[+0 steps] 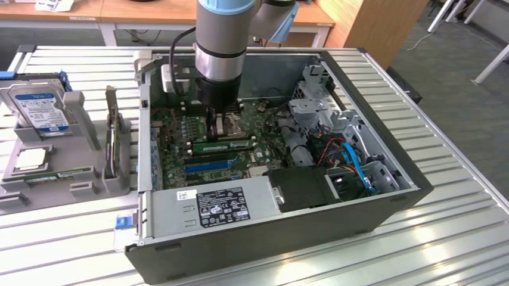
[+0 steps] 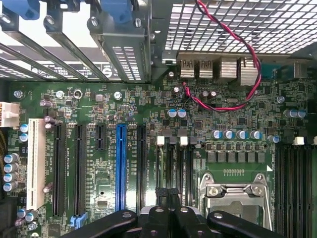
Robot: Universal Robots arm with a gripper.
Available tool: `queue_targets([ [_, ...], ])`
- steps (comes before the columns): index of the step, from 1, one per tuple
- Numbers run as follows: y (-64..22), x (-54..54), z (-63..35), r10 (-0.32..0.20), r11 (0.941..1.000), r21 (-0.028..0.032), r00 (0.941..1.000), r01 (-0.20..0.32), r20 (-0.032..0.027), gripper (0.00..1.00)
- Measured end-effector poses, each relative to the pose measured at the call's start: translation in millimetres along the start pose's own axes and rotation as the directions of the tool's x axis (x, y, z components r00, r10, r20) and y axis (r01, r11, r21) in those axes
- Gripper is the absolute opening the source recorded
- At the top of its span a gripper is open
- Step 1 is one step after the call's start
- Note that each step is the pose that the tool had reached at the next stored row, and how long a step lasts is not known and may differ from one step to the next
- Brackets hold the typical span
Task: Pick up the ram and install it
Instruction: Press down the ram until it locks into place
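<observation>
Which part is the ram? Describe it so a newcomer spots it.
Look inside the open computer case, on its motherboard. Between the blue expansion slot and the processor socket sits the ram: a long, narrow green stick with dark chips.

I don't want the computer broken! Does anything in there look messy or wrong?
Nothing looks broken or spilled. Only a twisted red-and-black wire loops loosely over the motherboard; the ram lies straight.

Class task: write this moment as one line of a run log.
phase: install | gripper: jaws shut, over memory slots | ram: along the slots beside processor socket | contact with ram: cannot tell
</observation>
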State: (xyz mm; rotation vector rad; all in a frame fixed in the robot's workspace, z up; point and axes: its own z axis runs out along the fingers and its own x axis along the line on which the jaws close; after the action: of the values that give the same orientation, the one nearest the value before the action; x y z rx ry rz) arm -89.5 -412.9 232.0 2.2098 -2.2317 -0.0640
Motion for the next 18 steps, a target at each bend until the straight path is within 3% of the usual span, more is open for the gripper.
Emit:
queue_targets([
  [18, -0.2, 0.1, 4.1, 0.0, 1.0, 0.0, 1.0, 0.0, 0.0001, 0.1],
])
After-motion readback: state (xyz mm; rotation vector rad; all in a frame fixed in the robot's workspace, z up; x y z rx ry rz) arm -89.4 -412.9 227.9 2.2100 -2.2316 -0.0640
